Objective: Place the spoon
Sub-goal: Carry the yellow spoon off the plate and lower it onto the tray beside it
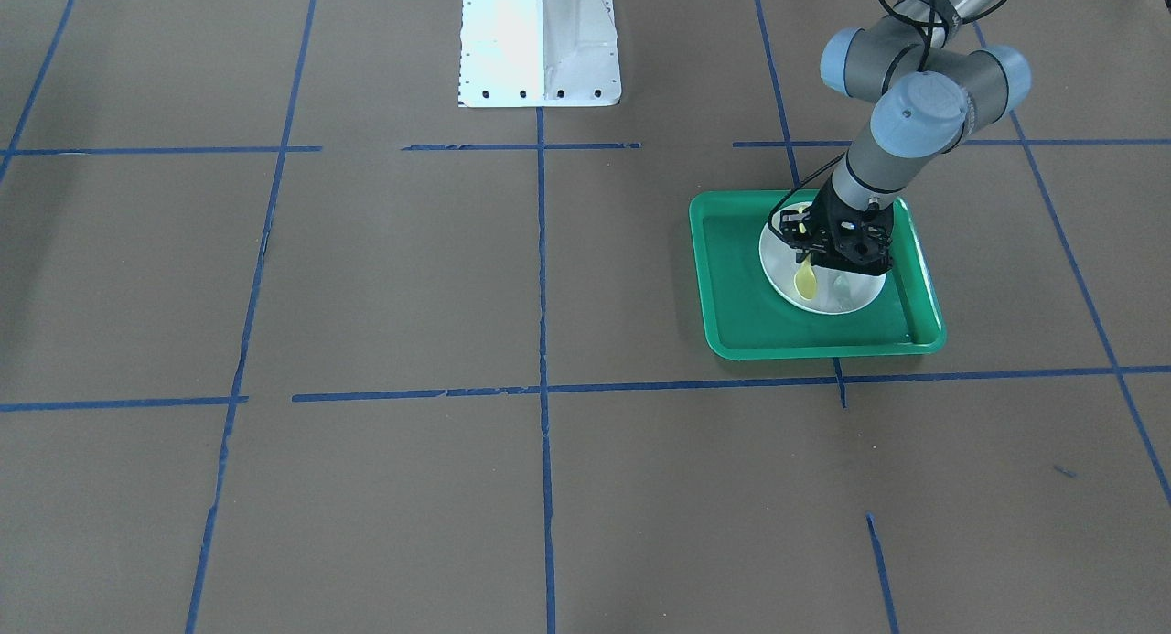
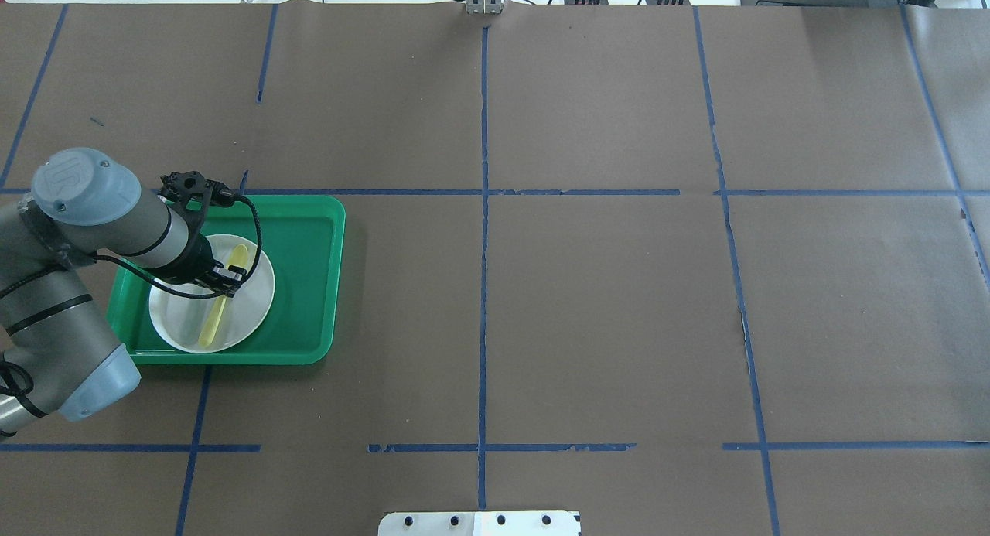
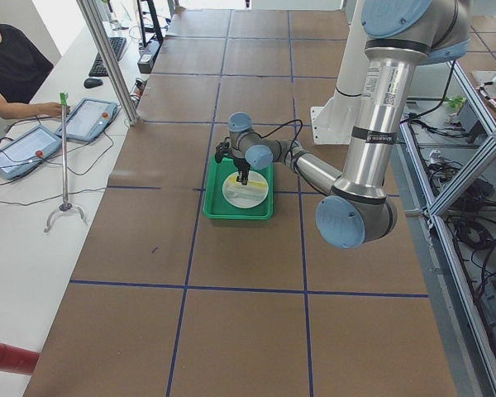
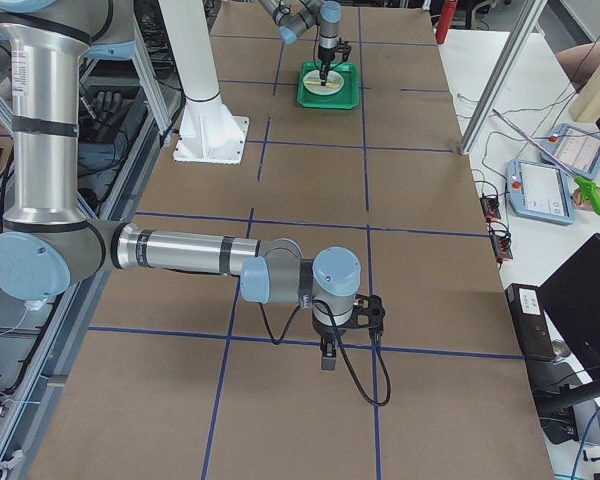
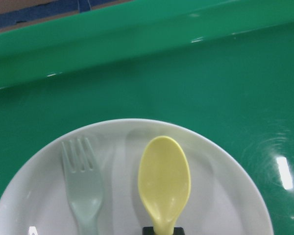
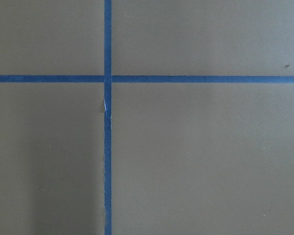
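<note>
The yellow spoon is over the white plate, bowl pointing away from the wrist camera, beside the pale grey-green fork. The plate sits in the green tray. My left gripper is low over the plate and looks shut on the spoon at its handle; a dark fingertip shows at the spoon's neck. In the front view the gripper hides part of the plate and the spoon bowl sticks out below it. My right gripper hangs over bare table far from the tray; whether it is open or shut I cannot tell.
The tray's raised rim surrounds the plate. The white robot base plate stands at the table's middle edge. Blue tape lines cross the brown table. An operator and tablets are at a side desk.
</note>
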Action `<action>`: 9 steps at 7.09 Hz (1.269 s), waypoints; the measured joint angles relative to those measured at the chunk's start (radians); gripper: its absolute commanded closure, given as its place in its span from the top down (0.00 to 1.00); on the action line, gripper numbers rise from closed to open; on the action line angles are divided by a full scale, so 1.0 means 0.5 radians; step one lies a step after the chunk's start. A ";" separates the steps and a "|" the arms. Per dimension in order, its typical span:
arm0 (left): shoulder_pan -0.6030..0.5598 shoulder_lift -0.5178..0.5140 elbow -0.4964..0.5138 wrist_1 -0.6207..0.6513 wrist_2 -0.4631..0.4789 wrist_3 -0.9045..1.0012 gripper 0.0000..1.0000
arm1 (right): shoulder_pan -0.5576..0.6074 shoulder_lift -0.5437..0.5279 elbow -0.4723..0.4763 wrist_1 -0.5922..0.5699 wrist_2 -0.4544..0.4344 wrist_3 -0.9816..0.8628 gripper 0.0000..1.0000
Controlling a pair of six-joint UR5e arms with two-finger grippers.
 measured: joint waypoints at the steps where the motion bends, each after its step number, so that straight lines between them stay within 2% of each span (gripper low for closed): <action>1: -0.006 -0.075 -0.040 0.090 -0.047 -0.215 0.00 | 0.000 0.000 0.000 0.000 0.000 0.000 1.00; 3: -0.003 -0.280 0.056 0.190 -0.069 -0.532 0.00 | 0.000 -0.001 0.000 0.000 0.000 0.000 1.00; 6: 0.019 -0.433 0.298 0.115 -0.065 -0.588 0.02 | 0.000 0.000 0.000 0.000 0.000 0.000 1.00; 7: 0.021 -0.447 0.356 0.055 -0.058 -0.583 0.35 | 0.000 0.000 0.000 0.000 -0.001 0.000 1.00; 8: 0.021 -0.453 0.377 0.028 -0.048 -0.549 0.63 | 0.000 0.000 0.000 0.000 -0.001 0.000 1.00; 9: 0.016 -0.453 0.376 0.021 -0.043 -0.485 0.72 | 0.000 -0.001 0.000 0.000 0.000 0.000 1.00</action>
